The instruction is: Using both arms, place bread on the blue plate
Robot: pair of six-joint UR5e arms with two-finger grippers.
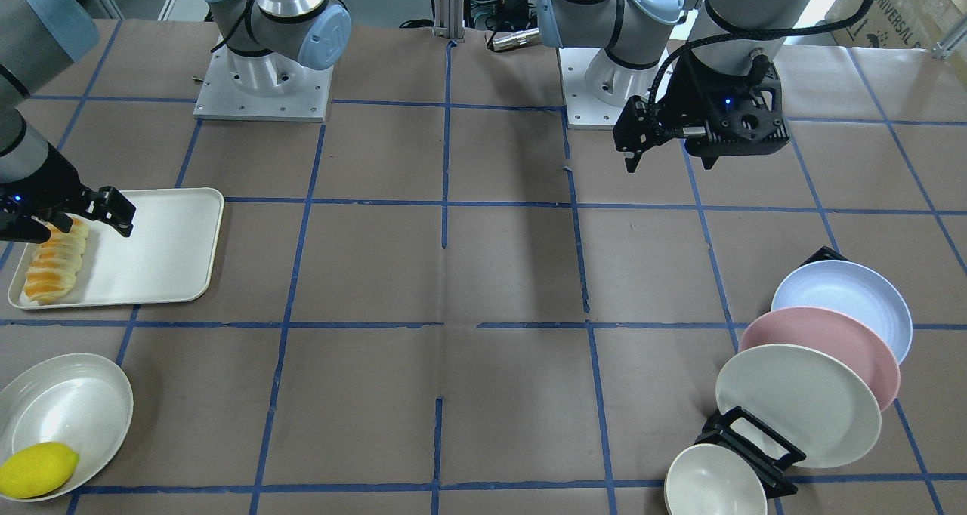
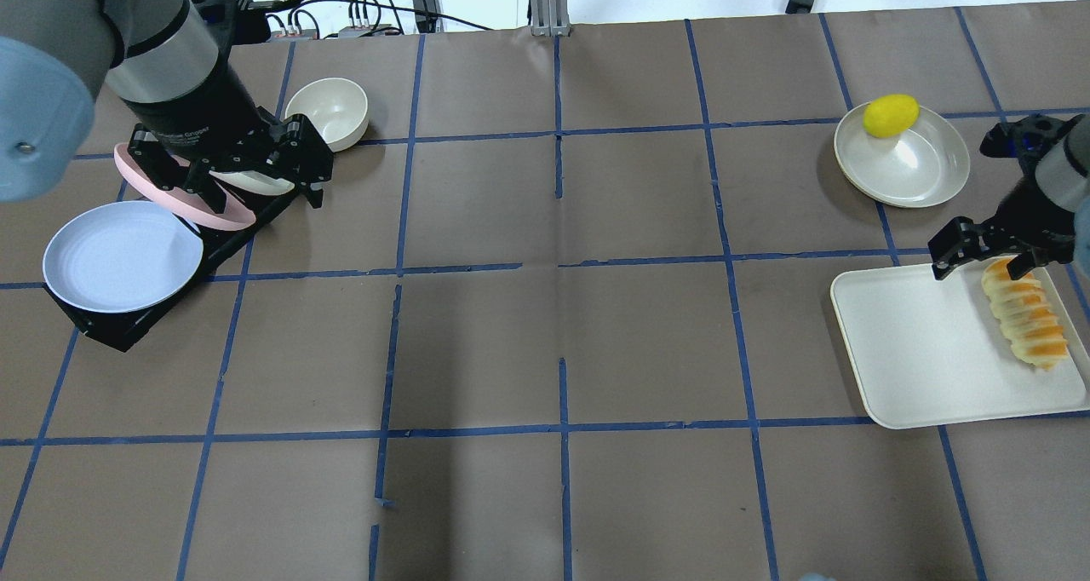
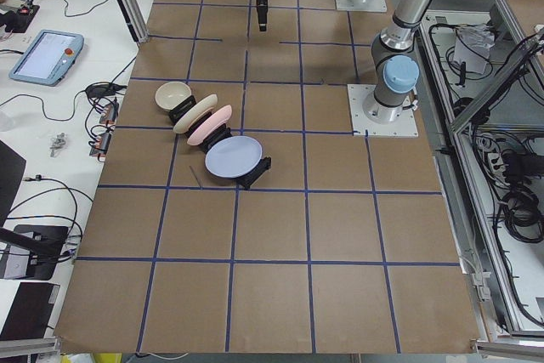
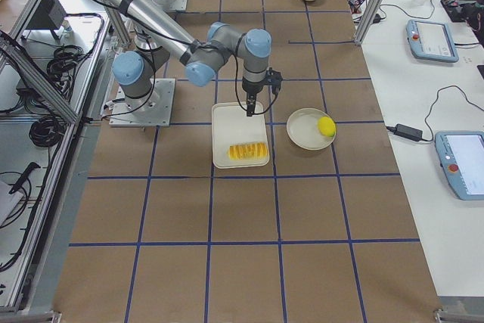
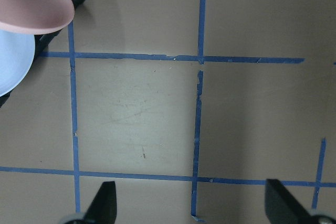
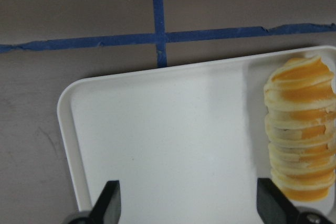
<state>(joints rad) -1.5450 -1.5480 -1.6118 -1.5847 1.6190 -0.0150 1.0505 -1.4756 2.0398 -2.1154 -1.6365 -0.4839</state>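
The bread (image 1: 57,262), a ridged loaf with orange and cream stripes, lies along the outer edge of a cream tray (image 1: 174,243); it also shows in the overhead view (image 2: 1024,313) and the right wrist view (image 6: 302,129). My right gripper (image 2: 983,266) is open and hovers over the tray's near end, one finger above the loaf's tip, gripping nothing (image 6: 191,208). The blue plate (image 2: 119,257) stands tilted in a black rack (image 1: 846,296). My left gripper (image 2: 255,198) is open and empty, above bare table beside the rack (image 5: 191,205).
A pink plate (image 1: 831,345), a cream plate (image 1: 793,402) and a small cream bowl (image 1: 714,485) share the rack with the blue plate. A yellow lemon (image 2: 891,115) lies in a cream dish (image 2: 915,168) beyond the tray. Blue tape lines grid the brown table.
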